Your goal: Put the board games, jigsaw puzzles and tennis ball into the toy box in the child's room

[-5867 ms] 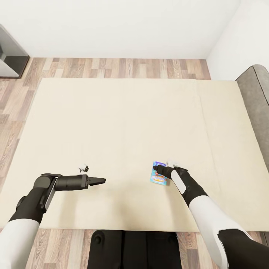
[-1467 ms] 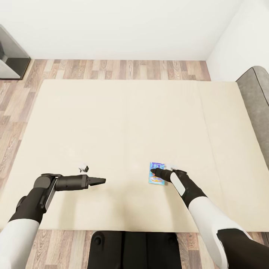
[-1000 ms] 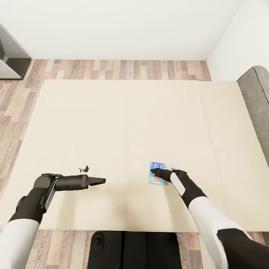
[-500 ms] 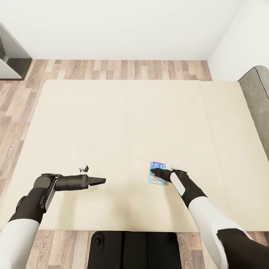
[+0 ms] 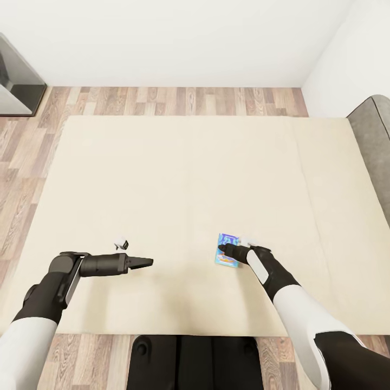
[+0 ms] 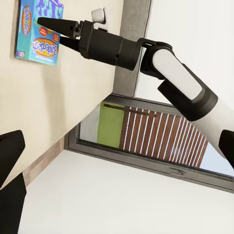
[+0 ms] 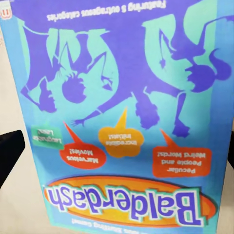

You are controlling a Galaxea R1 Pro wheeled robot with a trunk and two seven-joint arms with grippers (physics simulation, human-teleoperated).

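A small, mostly blue board game [image 5: 226, 261] lies flat on the beige bed [image 5: 162, 173], near its front edge and right of centre. My right gripper [image 5: 221, 248] hangs right over it, open. In the right wrist view the "Balderdash" box [image 7: 122, 122] sits beside the one dark fingertip in sight, at the picture's left side. The left wrist view shows that same board game [image 6: 34, 46] under the spread right gripper [image 6: 48, 31]. My left gripper [image 5: 150, 262] is open, holds nothing, and points right, low over the mattress a good way left of the box.
A grey headboard [image 5: 374, 130] bounds the bed at the right. Wood-plank floor [image 5: 162, 100] runs between the bed's far edge and the white wall. A dark grey unit [image 5: 13, 81] stands at the far left. My base [image 5: 189, 357] is against the bed's near edge.
Over the last seconds the right gripper and the board game have sat slightly further left, the box lying straighter. The view has drifted a little. The left arm has not moved.
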